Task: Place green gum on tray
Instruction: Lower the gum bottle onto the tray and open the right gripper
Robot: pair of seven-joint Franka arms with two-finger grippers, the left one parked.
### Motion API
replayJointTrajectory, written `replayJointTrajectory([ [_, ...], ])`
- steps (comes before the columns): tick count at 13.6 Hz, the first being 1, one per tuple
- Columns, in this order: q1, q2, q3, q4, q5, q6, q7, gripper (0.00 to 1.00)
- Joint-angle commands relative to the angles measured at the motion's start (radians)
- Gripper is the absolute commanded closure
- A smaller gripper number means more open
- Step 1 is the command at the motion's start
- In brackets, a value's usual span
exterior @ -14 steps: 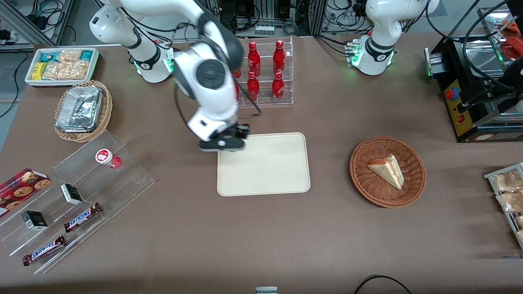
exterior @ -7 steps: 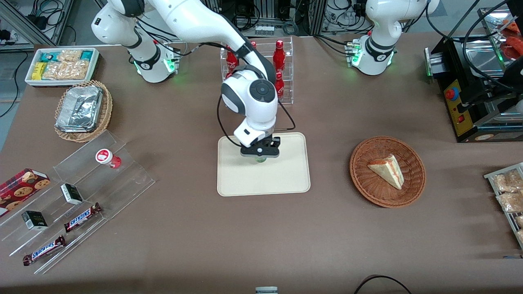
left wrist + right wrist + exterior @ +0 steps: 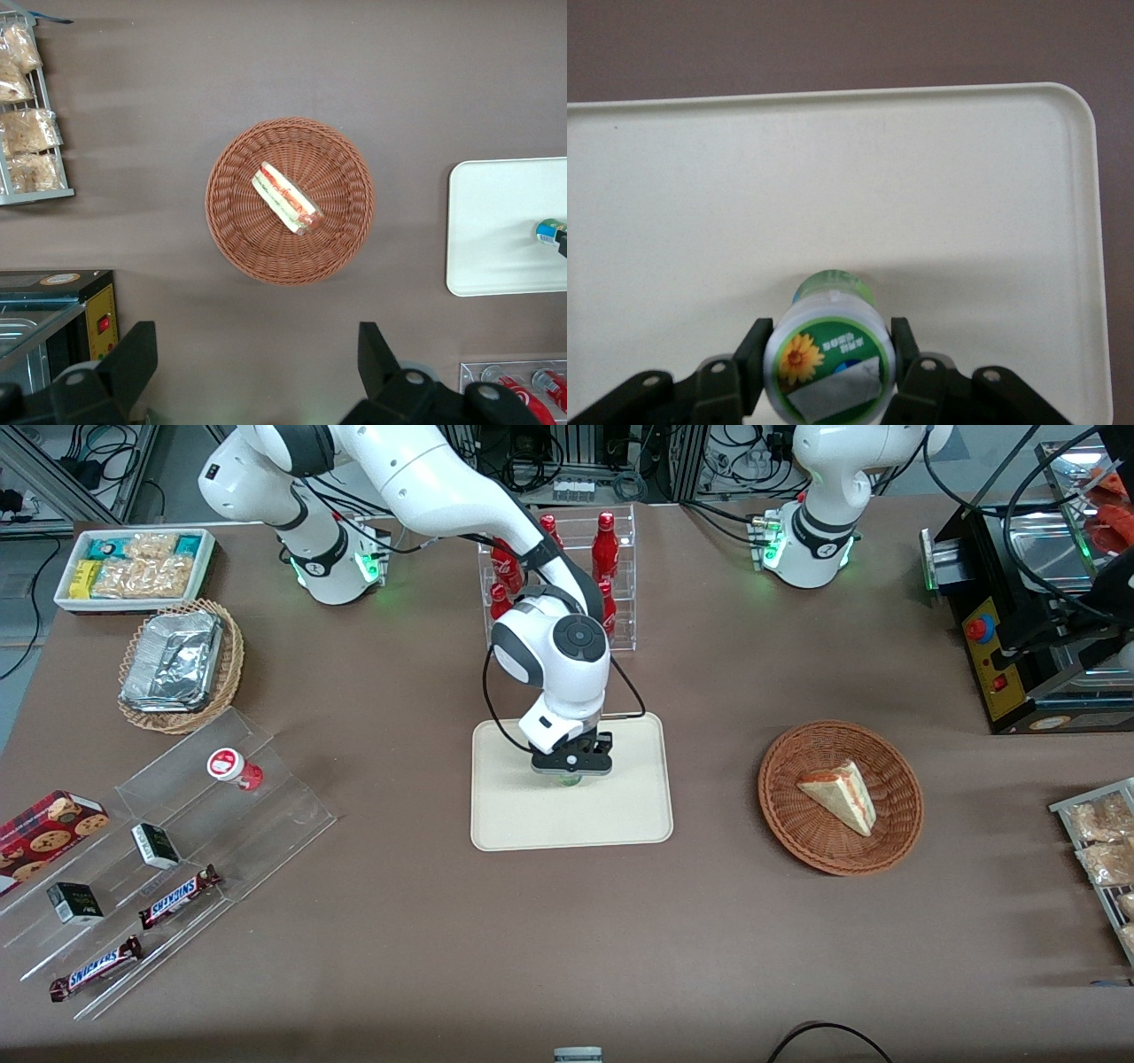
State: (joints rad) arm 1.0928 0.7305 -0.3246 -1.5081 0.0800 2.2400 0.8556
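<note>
My right gripper [image 3: 571, 769] is over the middle of the cream tray [image 3: 620, 815], shut on the green gum [image 3: 567, 780]. In the right wrist view the gum [image 3: 830, 359] shows its white lid with a green and yellow flower label. A black finger [image 3: 751, 354] presses on each side of the lid, and the gripper [image 3: 828, 365] holds it upright. The gum hangs low over the tray [image 3: 966, 221]; I cannot tell whether its base touches. The left wrist view shows the tray [image 3: 500, 221] with the gum [image 3: 549, 232] at the frame's edge.
A clear rack of red bottles [image 3: 611, 576] stands just farther from the camera than the tray. A wicker basket with a sandwich [image 3: 840, 797] lies toward the parked arm's end. A red gum canister [image 3: 227, 765] stands on a clear stepped stand with snack bars toward the working arm's end.
The gripper, with the green gum in it, moved from the tray's corner nearest the working arm's base to over the tray's middle and came down a long way.
</note>
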Motion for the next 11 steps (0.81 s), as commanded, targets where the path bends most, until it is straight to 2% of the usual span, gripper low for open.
replayJointTrajectory([
  [1,-0.001,0.033,0.004,0.040,0.058,0.015,-0.009,1.00],
  [3,-0.007,0.036,0.004,0.040,0.096,0.030,-0.010,1.00],
  [4,-0.008,0.038,0.004,0.040,0.098,0.029,-0.012,0.91],
  [5,-0.010,0.036,0.004,0.039,0.098,0.029,-0.012,0.66],
  [6,-0.011,0.036,0.002,0.039,0.096,0.027,-0.012,0.47],
  [10,-0.011,0.044,0.002,0.034,0.090,0.029,-0.018,0.47],
  [11,-0.011,0.046,0.002,0.032,0.089,0.029,-0.018,0.41],
])
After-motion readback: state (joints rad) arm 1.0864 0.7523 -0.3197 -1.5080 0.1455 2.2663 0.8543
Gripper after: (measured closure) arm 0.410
